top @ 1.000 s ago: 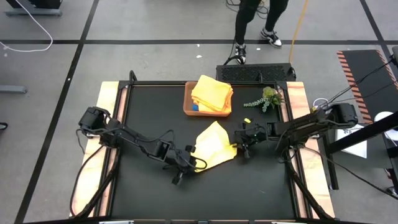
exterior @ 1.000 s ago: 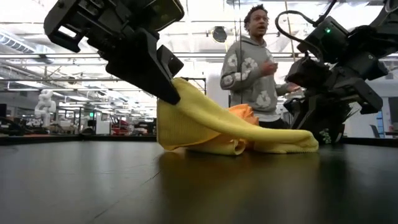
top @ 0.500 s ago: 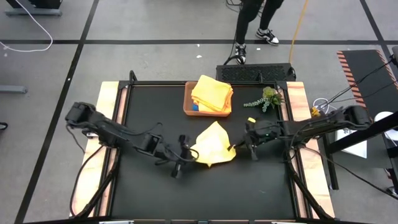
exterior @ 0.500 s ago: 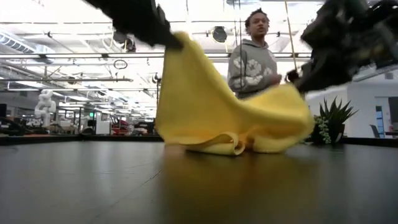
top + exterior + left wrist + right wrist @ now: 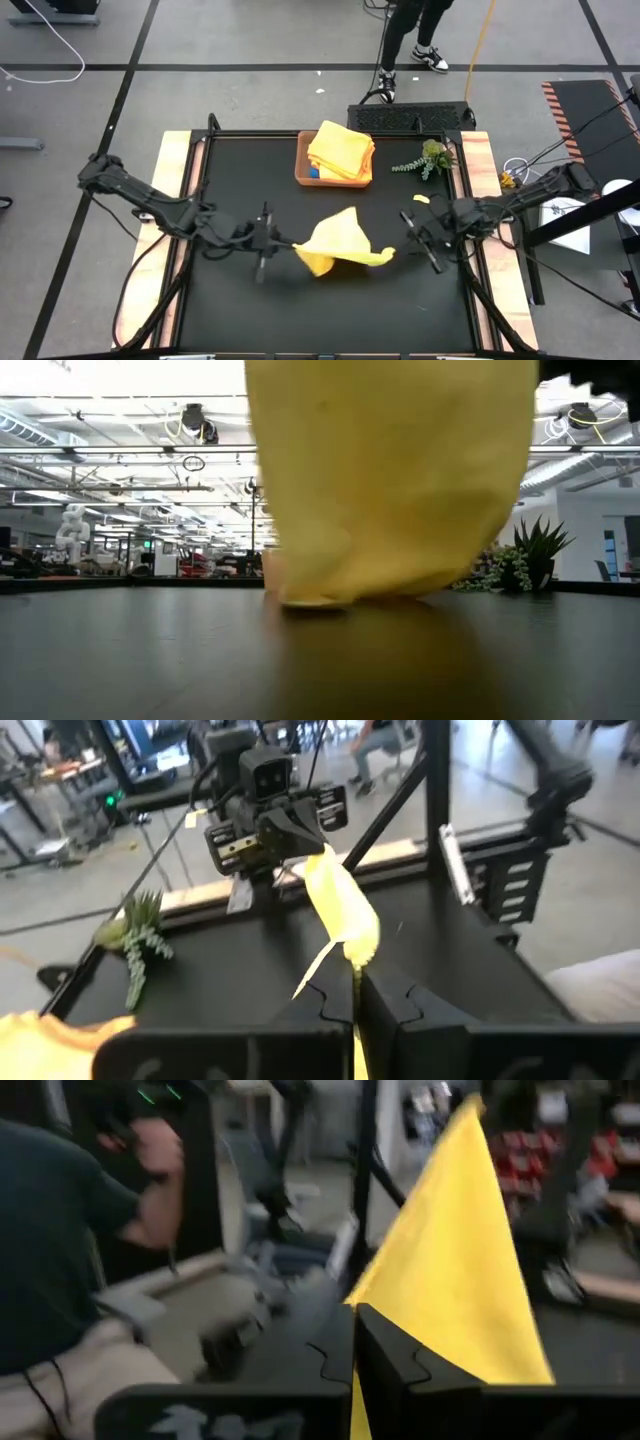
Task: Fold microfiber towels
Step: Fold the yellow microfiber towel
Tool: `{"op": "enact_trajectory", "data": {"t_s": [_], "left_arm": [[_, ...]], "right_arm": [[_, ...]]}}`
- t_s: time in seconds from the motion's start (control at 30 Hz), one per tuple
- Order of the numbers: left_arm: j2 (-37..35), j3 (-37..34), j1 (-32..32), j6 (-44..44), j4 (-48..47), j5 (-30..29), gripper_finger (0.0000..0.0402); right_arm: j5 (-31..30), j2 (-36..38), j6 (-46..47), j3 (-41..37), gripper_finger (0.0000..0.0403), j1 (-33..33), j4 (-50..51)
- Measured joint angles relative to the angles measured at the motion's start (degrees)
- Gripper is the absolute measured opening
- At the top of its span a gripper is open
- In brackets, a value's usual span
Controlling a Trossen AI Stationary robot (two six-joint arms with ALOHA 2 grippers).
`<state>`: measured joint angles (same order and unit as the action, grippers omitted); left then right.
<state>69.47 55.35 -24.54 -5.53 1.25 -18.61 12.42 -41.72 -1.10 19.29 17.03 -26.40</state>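
I am lifting the yellow towel (image 5: 338,243) off the black table (image 5: 240,310) with both arms, and that is what has changed: a second ago most of it was lying crumpled on the surface, and now it is hanging stretched between the 2 grippers, with only its lowest fold brushing the tabletop in the low view. My left gripper (image 5: 283,243) has swung outward to about 9 o'clock of the cloth and is clamped together on 1 corner; my right gripper (image 5: 404,238) has pulled away to about 3 o'clock and has just snapped together on the opposite corner. Each wrist view shows its own fingers (image 5: 330,1005) pinched on yellow fabric.

The towel is sitting near the middle of the table, at about 6 o'clock of the brown tray (image 5: 304,172), which is holding a stack of orange towels (image 5: 341,149). The plant sprig (image 5: 428,158) is lying at 3 o'clock of the tray, well apart from the cloth.

I am judging that the cloth is now being opened out, so the fold itself is not yet made; next I am needing to lay it flat without the sagging middle bunching.
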Motion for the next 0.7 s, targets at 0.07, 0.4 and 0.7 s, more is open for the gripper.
{"op": "enact_trajectory", "data": {"t_s": [0.07, 0.4, 0.7], "left_arm": [[-1.1, 0.0, -1.2, -0.1, 0.8, 0.0, 0.0001], [-5.6, 0.0, -6.8, -1.2, 2.9, -9.6, 0.0001], [-5.8, 0.0, -4.2, 3.1, -3.0, -11.9, 0.0001]], "right_arm": [[1.7, 0.5, 0.0, 0.2, 0.0, 1.9, -2.9], [-1.5, 0.6, -3.2, 9.7, 0.0001, 9.8, 3.9], [-21.4, -2.2, -0.3, 9.5, 0.0001, 6.3, 17.4]]}}
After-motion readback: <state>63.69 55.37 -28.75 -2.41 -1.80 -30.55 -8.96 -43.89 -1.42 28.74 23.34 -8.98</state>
